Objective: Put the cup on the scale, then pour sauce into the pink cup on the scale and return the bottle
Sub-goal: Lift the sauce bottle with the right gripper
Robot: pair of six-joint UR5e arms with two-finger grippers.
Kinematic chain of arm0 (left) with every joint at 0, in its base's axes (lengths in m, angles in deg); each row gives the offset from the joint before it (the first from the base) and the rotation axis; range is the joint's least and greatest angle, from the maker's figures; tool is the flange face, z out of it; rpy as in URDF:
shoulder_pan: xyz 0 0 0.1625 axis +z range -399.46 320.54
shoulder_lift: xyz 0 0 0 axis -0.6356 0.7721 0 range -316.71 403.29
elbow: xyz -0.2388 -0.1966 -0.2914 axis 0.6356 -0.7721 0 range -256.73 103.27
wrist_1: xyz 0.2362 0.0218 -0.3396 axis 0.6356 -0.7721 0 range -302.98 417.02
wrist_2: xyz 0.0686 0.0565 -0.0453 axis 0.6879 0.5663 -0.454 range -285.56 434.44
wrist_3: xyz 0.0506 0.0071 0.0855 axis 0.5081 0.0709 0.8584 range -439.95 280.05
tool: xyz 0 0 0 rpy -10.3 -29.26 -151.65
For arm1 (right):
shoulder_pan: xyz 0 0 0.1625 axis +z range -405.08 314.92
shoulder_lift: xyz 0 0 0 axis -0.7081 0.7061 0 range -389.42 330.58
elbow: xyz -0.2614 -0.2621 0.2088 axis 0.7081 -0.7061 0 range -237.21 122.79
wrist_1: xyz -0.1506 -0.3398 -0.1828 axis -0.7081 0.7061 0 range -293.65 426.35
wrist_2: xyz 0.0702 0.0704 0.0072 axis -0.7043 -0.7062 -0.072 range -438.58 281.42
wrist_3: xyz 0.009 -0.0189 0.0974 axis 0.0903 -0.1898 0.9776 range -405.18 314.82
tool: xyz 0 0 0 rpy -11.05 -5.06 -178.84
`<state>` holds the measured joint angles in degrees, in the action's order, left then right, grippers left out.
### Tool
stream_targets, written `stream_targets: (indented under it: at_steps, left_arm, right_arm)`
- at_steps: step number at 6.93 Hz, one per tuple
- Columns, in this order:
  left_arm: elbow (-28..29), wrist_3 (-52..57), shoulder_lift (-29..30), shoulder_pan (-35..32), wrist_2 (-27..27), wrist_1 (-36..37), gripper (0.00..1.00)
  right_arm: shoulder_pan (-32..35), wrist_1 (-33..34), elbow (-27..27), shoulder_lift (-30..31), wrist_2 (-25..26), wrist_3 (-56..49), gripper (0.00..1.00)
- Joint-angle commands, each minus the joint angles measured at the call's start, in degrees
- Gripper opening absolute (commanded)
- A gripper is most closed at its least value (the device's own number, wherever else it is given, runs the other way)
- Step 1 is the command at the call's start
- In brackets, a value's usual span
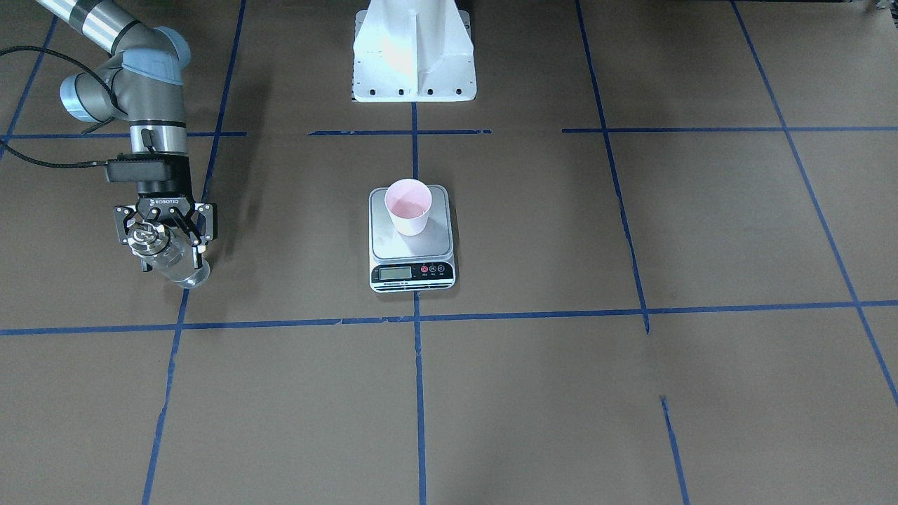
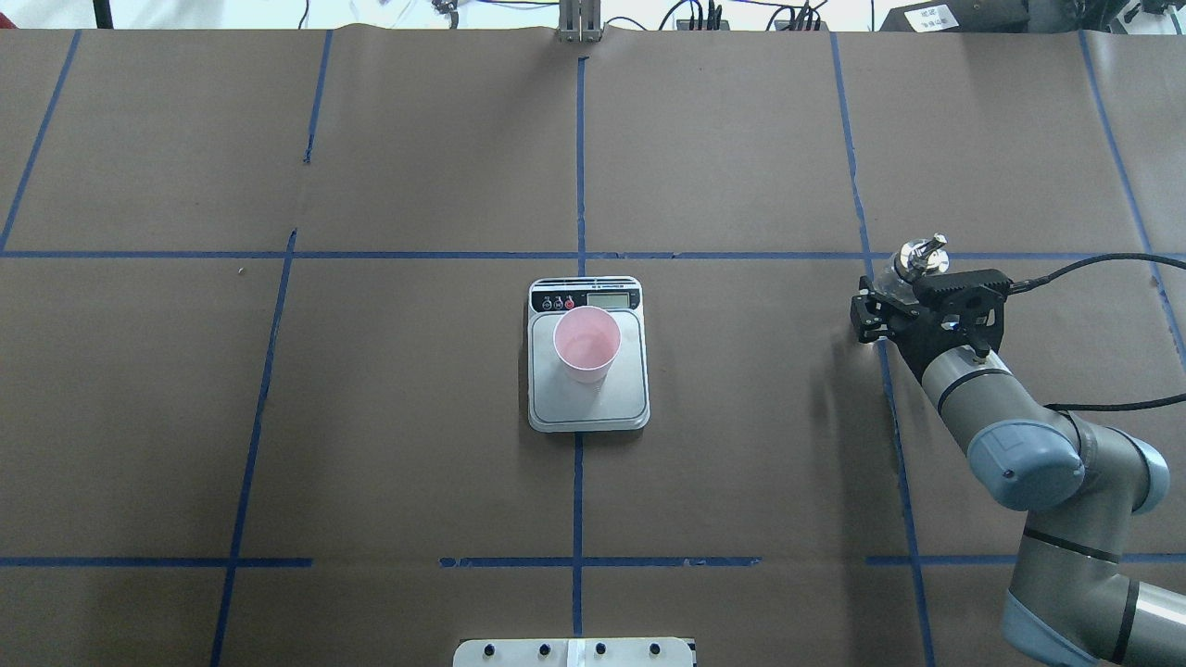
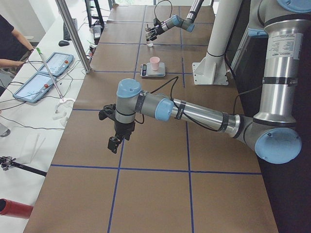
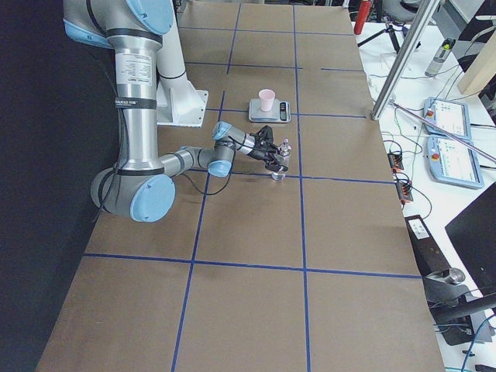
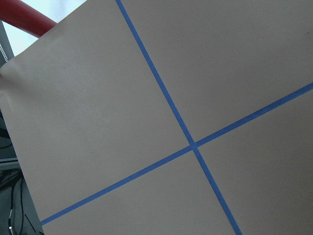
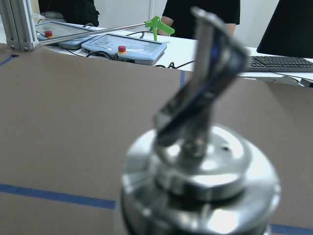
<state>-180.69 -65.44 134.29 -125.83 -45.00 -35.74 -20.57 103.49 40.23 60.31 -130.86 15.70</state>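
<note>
The pale pink cup stands upright on the steel platform of the scale, at the table's middle; both also show in the overhead view, cup on scale. My right gripper is closing on the clear glass bottle, upright on the table, well to the scale's side. The bottle's metal spout top fills the right wrist view. My left gripper hangs over bare table far from the scale; it is open.
The white robot pedestal stands behind the scale. Blue tape lines grid the brown table. Operator tablets and a keyboard lie on the bench past the table's far edge, with people there.
</note>
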Motion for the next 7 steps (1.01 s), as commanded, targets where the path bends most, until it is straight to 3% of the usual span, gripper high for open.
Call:
stream_targets:
  at_steps: [1, 4, 7]
  left_arm:
    - [-0.8, 0.0, 0.0, -0.4, 0.0, 0.1, 1.00]
    - [-0.9, 0.0, 0.0, -0.6, 0.0, 0.1, 1.00]
    - [-0.8, 0.1, 0.0, -0.6, 0.0, 0.1, 1.00]
  right_arm:
    - [1.8, -3.0, 0.5, 0.4, -1.7, -0.3, 0.00]
    - [4.8, -1.7, 5.7, 0.5, -5.0, -1.8, 0.00]
    - [6.5, 2.5, 8.5, -1.0, -4.7, -4.1, 0.00]
